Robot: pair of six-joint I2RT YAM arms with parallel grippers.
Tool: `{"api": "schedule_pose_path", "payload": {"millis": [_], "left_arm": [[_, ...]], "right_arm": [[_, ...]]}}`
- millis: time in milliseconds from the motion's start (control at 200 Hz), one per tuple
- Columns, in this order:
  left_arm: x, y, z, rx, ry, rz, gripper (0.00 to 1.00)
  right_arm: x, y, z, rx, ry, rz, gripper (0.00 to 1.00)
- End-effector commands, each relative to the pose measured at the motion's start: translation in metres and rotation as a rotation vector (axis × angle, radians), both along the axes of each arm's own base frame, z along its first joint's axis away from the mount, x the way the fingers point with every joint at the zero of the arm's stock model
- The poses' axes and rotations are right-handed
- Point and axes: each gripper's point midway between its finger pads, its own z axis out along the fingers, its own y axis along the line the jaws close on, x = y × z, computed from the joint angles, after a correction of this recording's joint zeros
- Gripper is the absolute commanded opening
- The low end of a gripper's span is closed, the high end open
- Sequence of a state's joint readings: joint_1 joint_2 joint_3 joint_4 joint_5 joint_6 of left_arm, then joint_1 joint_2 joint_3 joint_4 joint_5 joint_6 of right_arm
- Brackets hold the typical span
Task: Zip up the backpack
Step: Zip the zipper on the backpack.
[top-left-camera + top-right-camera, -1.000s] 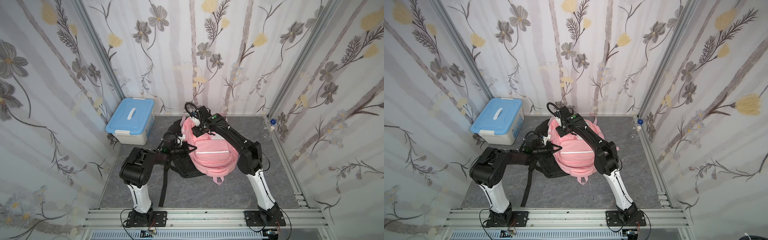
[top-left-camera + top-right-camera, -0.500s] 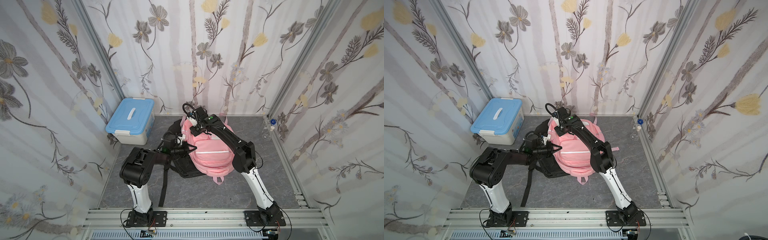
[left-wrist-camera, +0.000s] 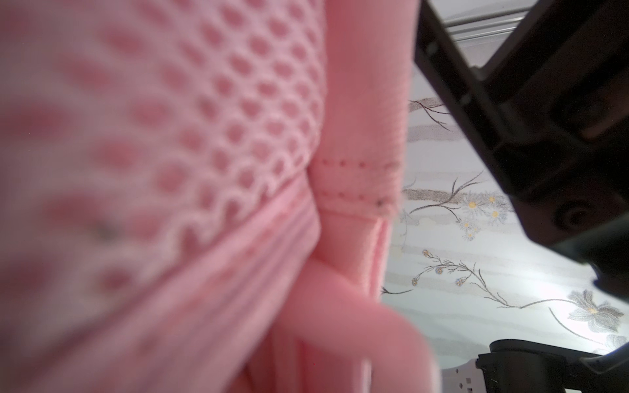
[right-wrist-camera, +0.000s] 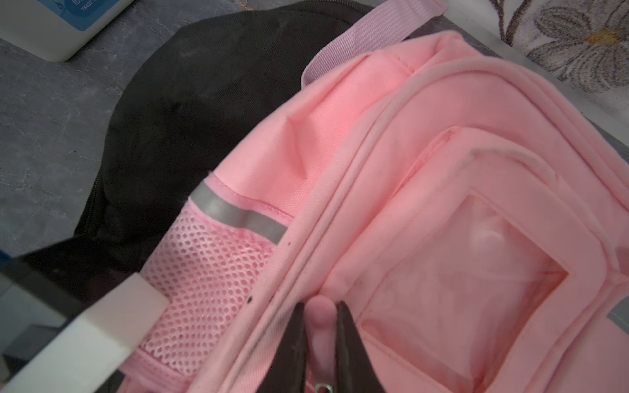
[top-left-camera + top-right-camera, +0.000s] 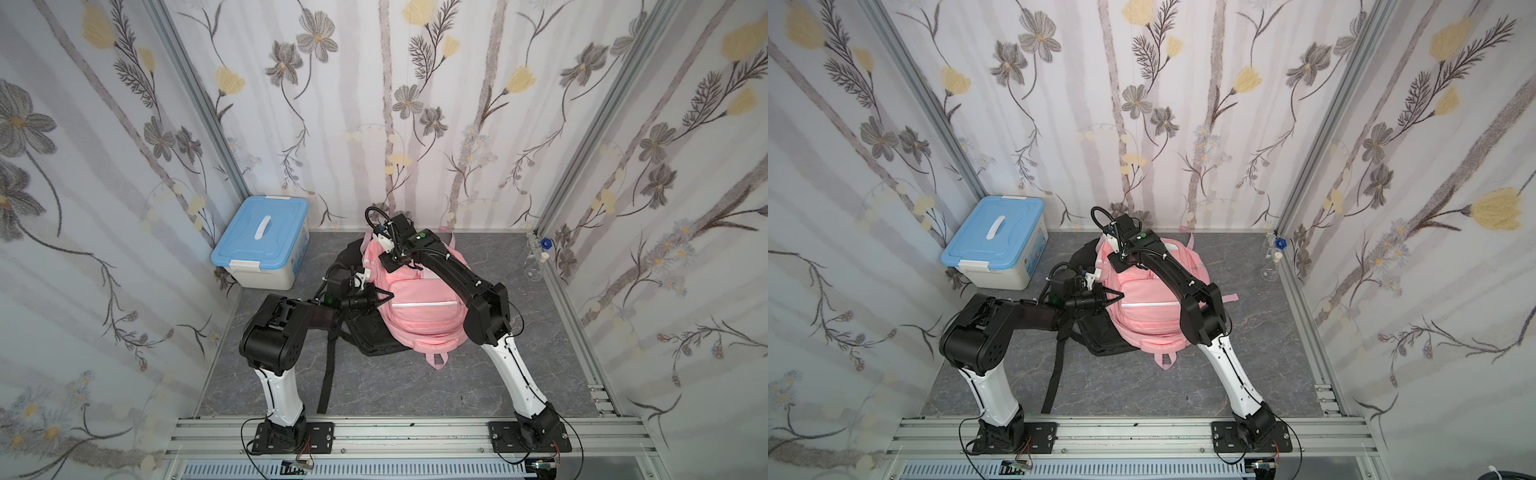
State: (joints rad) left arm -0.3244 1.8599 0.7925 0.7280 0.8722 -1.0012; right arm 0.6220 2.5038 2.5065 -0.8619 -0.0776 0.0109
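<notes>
- The pink backpack point(image 5: 419, 320) point(image 5: 1152, 322) lies front-up mid-floor, its top end pointing to 6 o'clock, away from the back wall.
- On my right wrist feed its zipper pull point(image 4: 319, 314), a pink tab, sits along the piped seam beside the pale front patch point(image 4: 459, 272).
- The right gripper point(image 4: 320, 337) is at the bag's 12 o'clock end. Its two dark fingers point(image 4: 296, 347) are closing on either side of that tab, but have not pinched it yet.
- The mesh side pocket point(image 4: 211, 272) point(image 3: 211, 129) under a silver reflective strip point(image 4: 238, 216) is on the bag's 9 o'clock flank.
- The left gripper point(image 5: 385, 296) point(image 5: 1116, 297) reaches in level at that 9 o'clock edge with its jaws closed. I cannot tell whether fabric is caught between them, as the left wrist feed is a blur of mesh and strap.
- A black backpack point(image 5: 365, 336) point(image 4: 177, 119) lies under the pink one and sticks out toward 8 o'clock. Its black strap point(image 5: 327, 374) trails to 6 o'clock.
- A blue-lidded storage box point(image 5: 262, 245) stands at 10 o'clock against the wall.
- Small glassware point(image 5: 534, 268) sits at 2 o'clock by the frame, too small for me to identify.
</notes>
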Motion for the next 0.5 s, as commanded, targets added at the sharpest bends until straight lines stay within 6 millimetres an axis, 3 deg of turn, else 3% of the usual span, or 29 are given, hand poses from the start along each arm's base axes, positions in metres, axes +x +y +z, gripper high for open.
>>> {"api": "schedule_pose_path", "payload": {"millis": [0,185,300,495], "left_arm": [[0.001,-0.001,0.007,-0.019,-0.027,-0.006,0.0],[0.001,0.0,0.005,-0.016,-0.025,-0.001,0.0],[0.002,0.002,0.003,-0.014,-0.021,0.007,0.0],[0.004,0.006,0.003,-0.02,-0.019,0.024,0.0]], "right_arm": [[0.017,-0.011,0.018,0.015,-0.059,-0.062,0.14],[0.017,-0.015,0.03,0.049,-0.056,-0.073,0.09],[0.016,-0.014,0.038,0.067,-0.057,-0.077,0.0],[0.015,-0.024,0.034,0.065,-0.038,-0.098,0.0]]}}
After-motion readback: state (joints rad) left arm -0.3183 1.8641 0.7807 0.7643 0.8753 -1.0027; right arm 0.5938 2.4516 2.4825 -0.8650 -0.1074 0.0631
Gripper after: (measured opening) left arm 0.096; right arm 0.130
